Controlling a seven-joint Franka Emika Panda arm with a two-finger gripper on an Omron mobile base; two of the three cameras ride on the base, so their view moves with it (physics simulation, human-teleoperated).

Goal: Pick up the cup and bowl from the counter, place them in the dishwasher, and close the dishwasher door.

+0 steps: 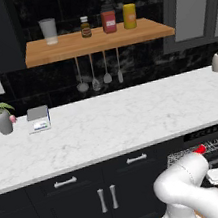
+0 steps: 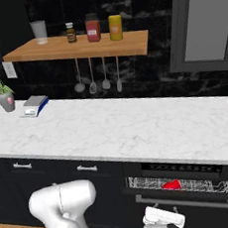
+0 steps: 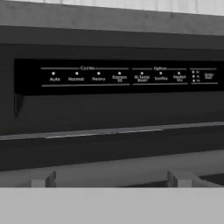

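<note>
My white arm (image 1: 188,188) sits before navy cabinets (image 1: 86,201) with silver handles. The counter (image 1: 118,122) is white marble, faintly grey-veined. Something red (image 2: 172,184) lies on the dishwasher's (image 2: 183,183) grey wire rack; its black control strip (image 3: 118,76) carries white lettering. On the far wooden shelf (image 1: 96,40) stand red (image 1: 108,20) and yellow (image 1: 129,16) jars.

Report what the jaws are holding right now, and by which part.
Nothing seems held: the gripper faces the dishwasher control strip, and no object sits between the fingertips. Whether the tips touch the door cannot be told.
</note>
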